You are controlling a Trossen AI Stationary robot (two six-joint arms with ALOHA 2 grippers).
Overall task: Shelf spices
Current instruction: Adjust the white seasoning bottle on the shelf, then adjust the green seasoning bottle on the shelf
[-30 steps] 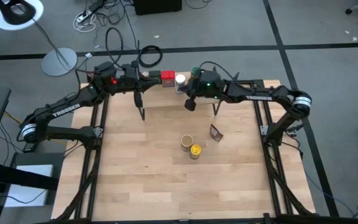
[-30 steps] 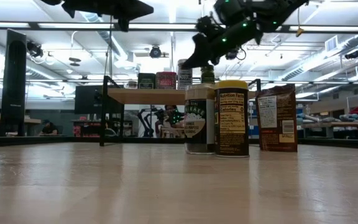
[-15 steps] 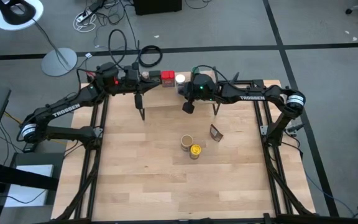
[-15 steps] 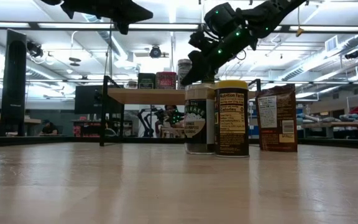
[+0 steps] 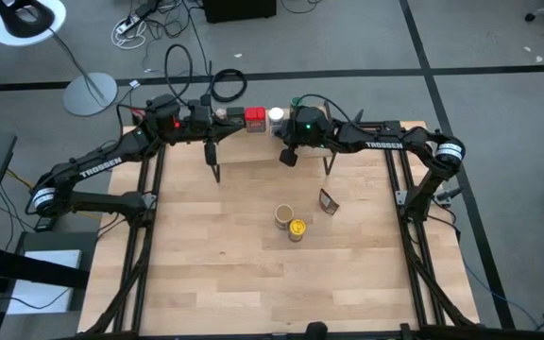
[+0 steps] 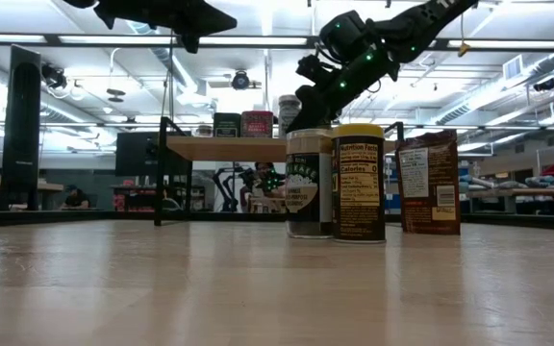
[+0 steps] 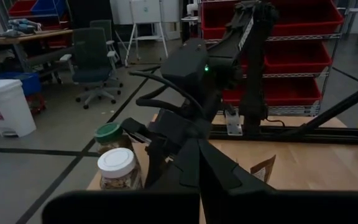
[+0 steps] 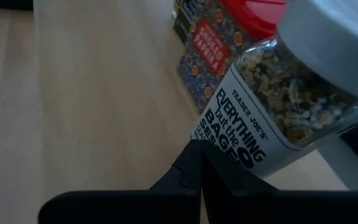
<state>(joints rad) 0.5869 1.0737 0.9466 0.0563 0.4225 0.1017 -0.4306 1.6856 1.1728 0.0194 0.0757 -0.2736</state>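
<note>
The shelf (image 5: pixel 253 146) stands at the table's far edge. On its top board stand a dark tin (image 6: pixel 226 125), a red tin (image 5: pixel 254 117), a white-lidded jar (image 7: pixel 118 171) and a green-lidded jar (image 7: pixel 109 134). My right gripper (image 8: pixel 201 163) is shut, tipped down over the board, its tips right beside the white-lidded jar (image 8: pixel 278 93). My left gripper (image 7: pixel 198 149) hangs shut and level above the shelf's left end, holding nothing. A brown canister (image 5: pixel 283 216), a yellow-lidded jar (image 5: pixel 297 229) and a brown packet (image 5: pixel 328 200) stand on the table. My right gripper's shut fingertips (image 8: pixel 191 155) stand at the lower part of the white-lidded jar's labelled side (image 8: pixel 229 140), coming slanting down from the table's right. Whether they touch the jar, I cannot tell. The jar stands upright on the shelf board.
The shelf's thin black legs (image 5: pixel 217 172) reach down to the table. Bare wooden table (image 5: pixel 253 274) spreads toward the near edge. Black frame rails (image 5: pixel 144 217) run along the table's left and right sides.
My right gripper has sunk toward the shelf board beside the white-lidded jar and has tipped further downward, staying shut.
</note>
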